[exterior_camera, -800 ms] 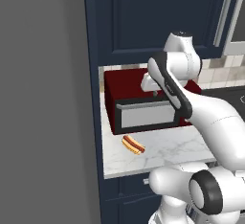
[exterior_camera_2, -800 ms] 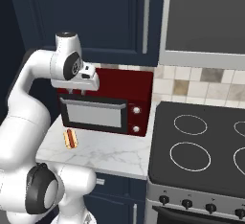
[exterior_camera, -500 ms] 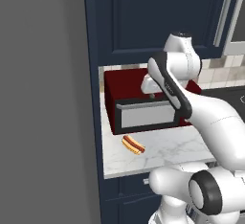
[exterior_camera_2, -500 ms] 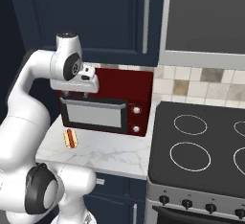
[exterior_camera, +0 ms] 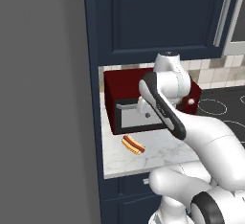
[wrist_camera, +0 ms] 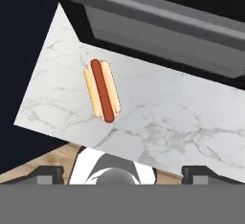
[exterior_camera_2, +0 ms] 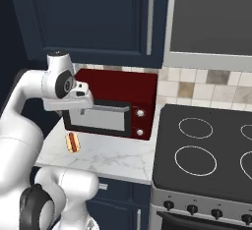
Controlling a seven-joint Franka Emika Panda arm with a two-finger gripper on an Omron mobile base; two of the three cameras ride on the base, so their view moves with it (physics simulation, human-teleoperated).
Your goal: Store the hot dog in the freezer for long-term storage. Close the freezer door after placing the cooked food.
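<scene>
The hot dog point(exterior_camera: 133, 144) point(exterior_camera_2: 72, 142) point(wrist_camera: 102, 90), a small tan bun with a red-orange sausage, lies flat on the white marble counter point(exterior_camera: 162, 153) just in front of the red microwave point(exterior_camera: 139, 101). My gripper point(wrist_camera: 125, 173) hangs well above the counter and looks down on the bun. It is open, with the fingertips point(wrist_camera: 48, 172) wide apart and nothing between them. My hand point(exterior_camera_2: 69, 101) hovers at the height of the microwave's door. The tall plain grey freezer point(exterior_camera: 43, 98) rises to the left of the counter and presents a flat grey face.
The red microwave point(exterior_camera_2: 113, 108) point(wrist_camera: 167, 31) stands at the back of the counter with its door shut. Navy cabinets point(exterior_camera: 158, 17) hang overhead. A black stove top point(exterior_camera_2: 206, 150) adjoins the counter on the right. The counter's left and front edges point(wrist_camera: 43, 122) lie close to the bun.
</scene>
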